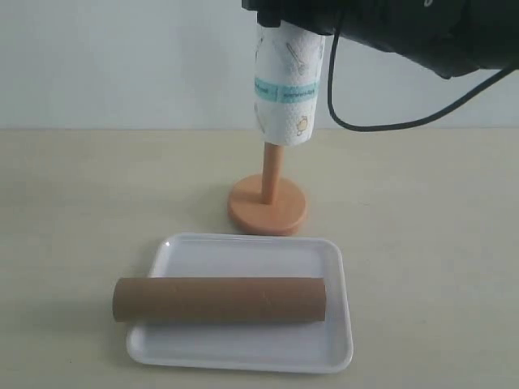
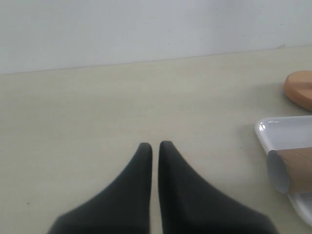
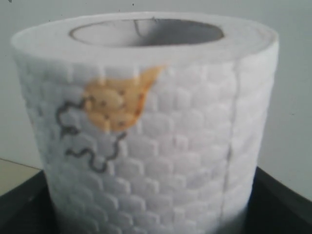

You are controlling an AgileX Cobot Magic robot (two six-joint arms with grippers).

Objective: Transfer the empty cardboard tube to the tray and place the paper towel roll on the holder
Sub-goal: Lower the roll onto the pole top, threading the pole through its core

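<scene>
Presently the right pincer (image 1: 285, 13) grips the paper towel roll (image 1: 285, 89) upright, coaxial over the holder (image 1: 268, 212) pole; the left pincer (image 2: 155, 145) is near-shut and empty.

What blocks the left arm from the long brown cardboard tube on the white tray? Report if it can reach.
Probably yes. Only bare table lies between the left end effector, jaws together, and the long brown cardboard tube's open end on the flat white tray. It must open first.
</scene>
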